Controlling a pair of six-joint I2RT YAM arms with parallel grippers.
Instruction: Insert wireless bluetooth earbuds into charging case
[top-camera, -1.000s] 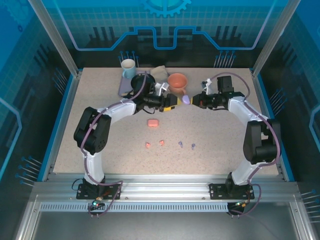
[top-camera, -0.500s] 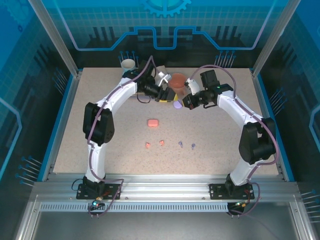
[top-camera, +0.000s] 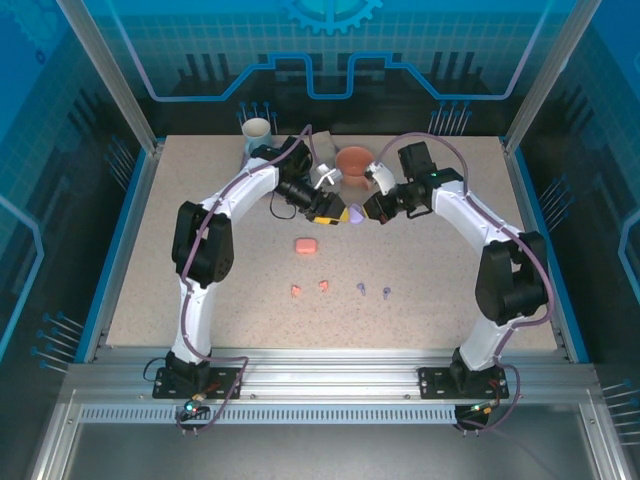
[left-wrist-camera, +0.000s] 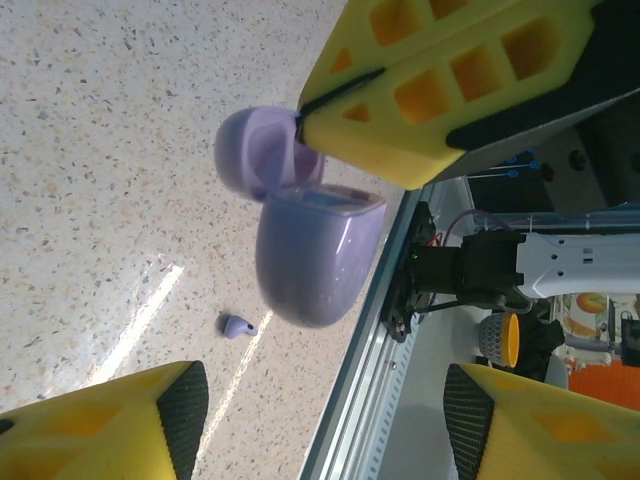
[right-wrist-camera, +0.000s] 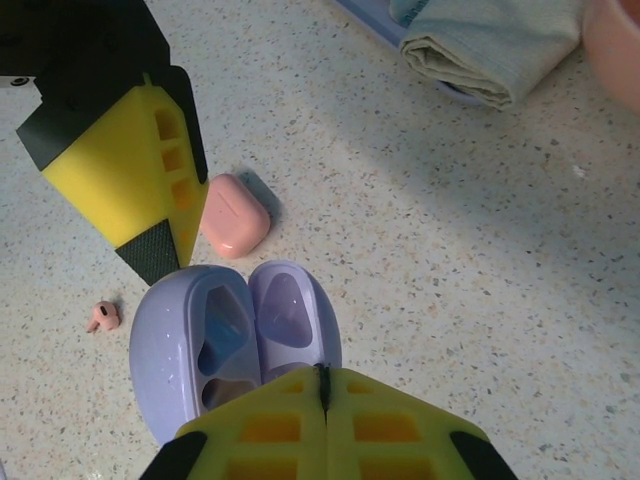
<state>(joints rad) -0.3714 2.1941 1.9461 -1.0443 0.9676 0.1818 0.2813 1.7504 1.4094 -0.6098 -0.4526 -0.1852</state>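
Right gripper (right-wrist-camera: 322, 376) pinching glossy rounded lilac case (right-wrist-camera: 180, 350), lid open; left gripper (left-wrist-camera: 325, 405) spread; speckled tabletop (right-wrist-camera: 450, 250) below.

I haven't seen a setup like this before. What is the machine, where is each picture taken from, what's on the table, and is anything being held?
These are two robot arms bolted at the table's near edge. The wide picture looks down from above and behind them; the other two come from a camera on each wrist. On the table lie a pink case, two pink earbuds and two purple earbuds, with a mug, an orange bowl and a folded cloth at the back. The right fingers are shut on an open purple case; the left fingers stand open beside it.
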